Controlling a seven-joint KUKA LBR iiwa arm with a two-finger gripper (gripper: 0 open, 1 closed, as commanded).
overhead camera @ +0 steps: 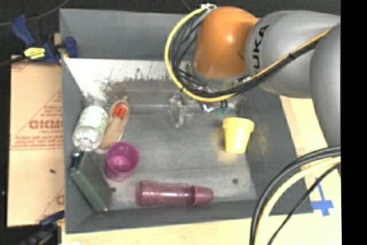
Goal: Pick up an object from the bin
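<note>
One yellow cup (237,135), one magenta cup (120,160)

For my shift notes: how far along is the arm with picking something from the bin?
Done: the arm is inside the bin, gripper over bare floor near the back wall. In hand: nothing looks lifted; the yellow cup to its side and the pink cup rest on the floor. Left: settle over one thing, grasp it, lift it out.
</note>
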